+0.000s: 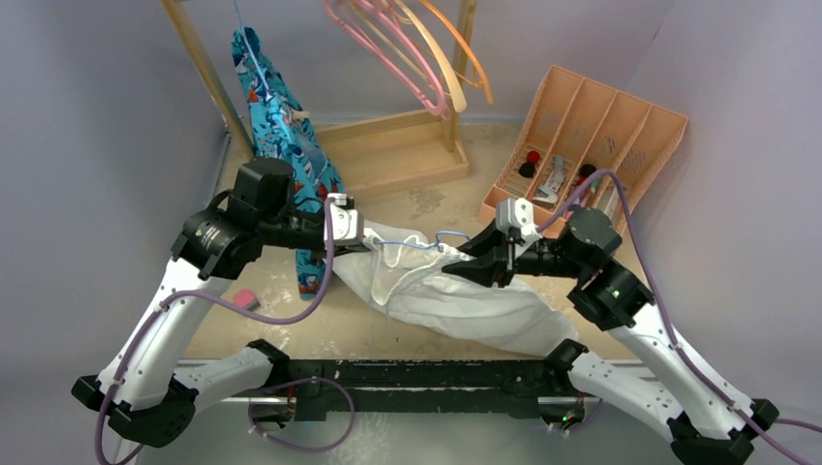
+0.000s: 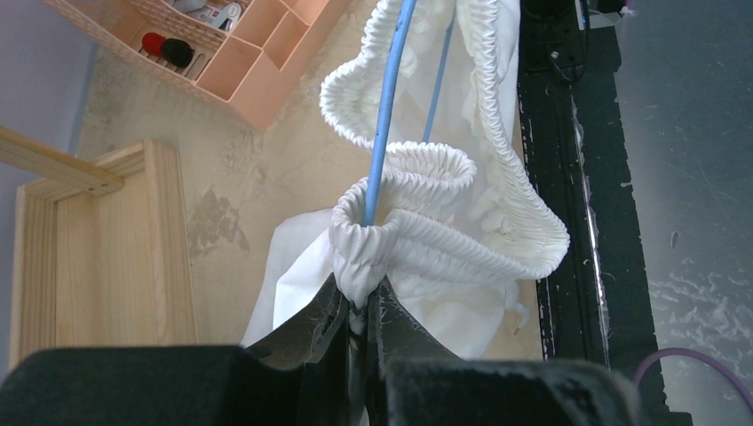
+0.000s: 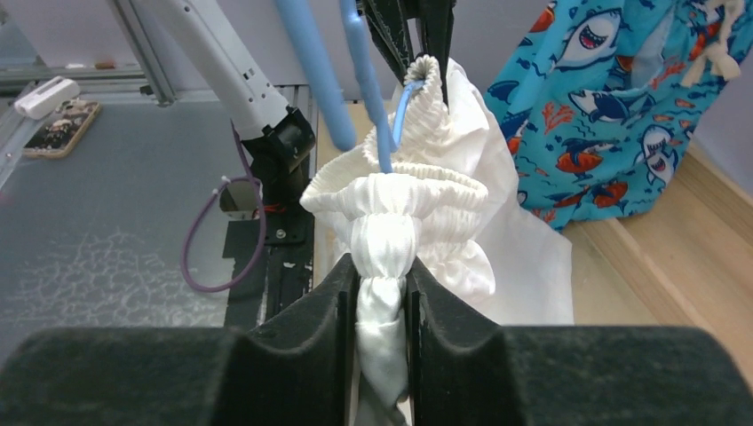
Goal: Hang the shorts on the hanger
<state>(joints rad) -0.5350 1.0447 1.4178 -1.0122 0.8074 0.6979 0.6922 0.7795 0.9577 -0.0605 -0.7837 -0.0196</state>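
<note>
While shorts (image 1: 456,295) drape on tan table (image 1: 407,199) | left pincer (image 2: 360,311), right pincer (image 3: 384,293) both pinch waistband | grey walls

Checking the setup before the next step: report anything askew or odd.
The peach slotted plastic organiser tray lies tipped on its side at the table's far right. The bright blue shark-print garment hangs slanted off the wooden rack. Nothing looks spilled or damaged.

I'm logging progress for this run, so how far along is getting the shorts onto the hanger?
Partway. Done: the light-blue hanger is already threaded through the gathered waistband of the white shorts. In hand: the left pincer and right pincer each pinch the waistband, holding it between them above the table. Left: seating the waistband properly on the hanger; most of the fabric lies on the table.
</note>
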